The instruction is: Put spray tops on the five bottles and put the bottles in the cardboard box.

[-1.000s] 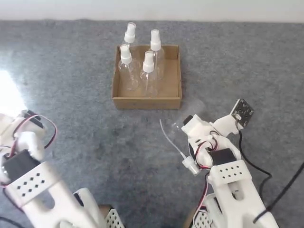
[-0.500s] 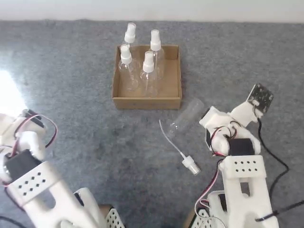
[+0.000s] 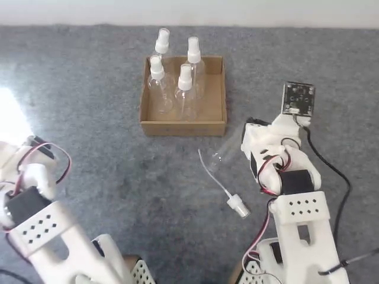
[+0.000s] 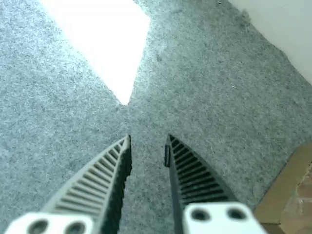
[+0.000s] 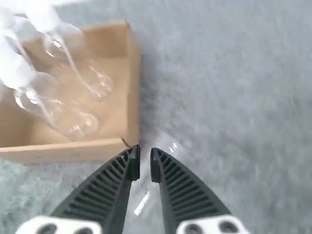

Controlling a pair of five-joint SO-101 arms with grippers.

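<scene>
- Four bottles [image 3: 185,94] with spray tops stand upright in the cardboard box [image 3: 183,128], grouped toward one side of it.
- The fifth bottle [image 3: 230,147] lies on its side on the grey worktop [image 3: 89,89], uncapped, just off the box's near corner.
- Its spray top [image 3: 238,206] lies apart from it, nearer the arms, with its thin tube pointing back toward the box.
- Right tool [image 5: 143,153] hovers over that lying bottle, fingers almost together and holding nothing.
- Left tool [image 4: 147,141] sits well away over bare worktop, slightly parted and holding nothing.
</scene>
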